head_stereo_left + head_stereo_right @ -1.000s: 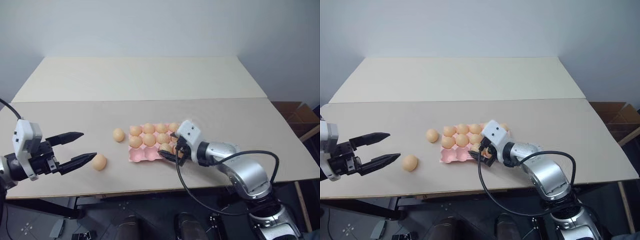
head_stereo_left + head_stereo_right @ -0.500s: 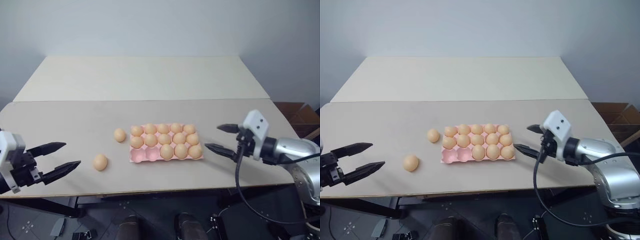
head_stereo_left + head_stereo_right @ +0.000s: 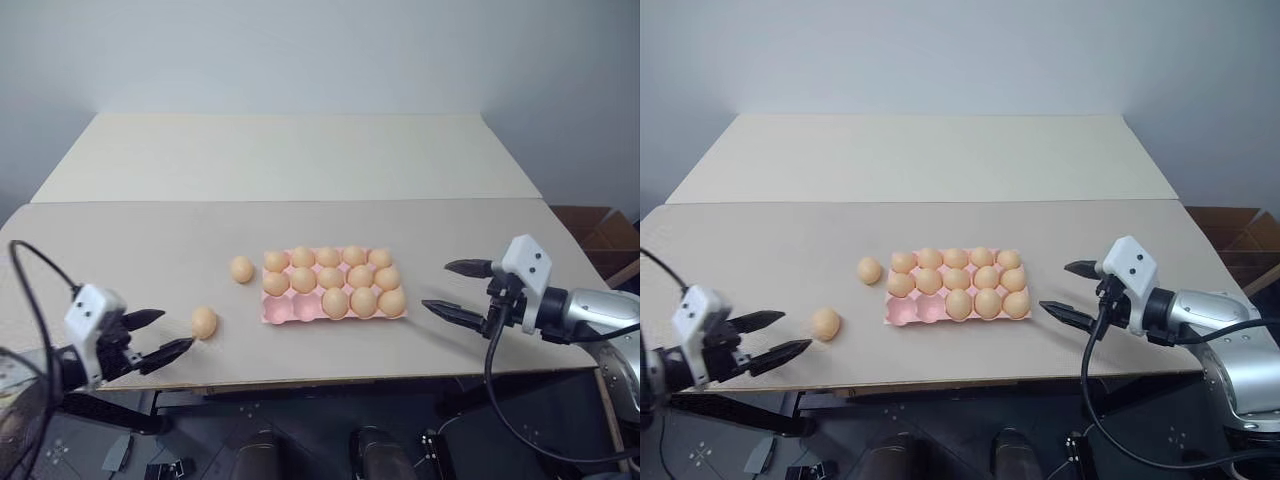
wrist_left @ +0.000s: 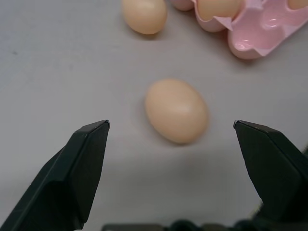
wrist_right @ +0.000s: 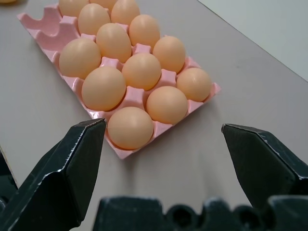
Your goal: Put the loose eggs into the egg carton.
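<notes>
Spread wide on both sides, holding nothing: left gripper low at the near table edge, aimed at the nearer loose egg just ahead of its tips; right gripper hovering beside the carton's right end. Further in, on the pale tan table, pink egg carton with thirteen eggs seated and two near-left cups bare. Second loose egg just off its far-left corner. Beyond, a lighter tabletop, then plain grey wall; cardboard box at right.
</notes>
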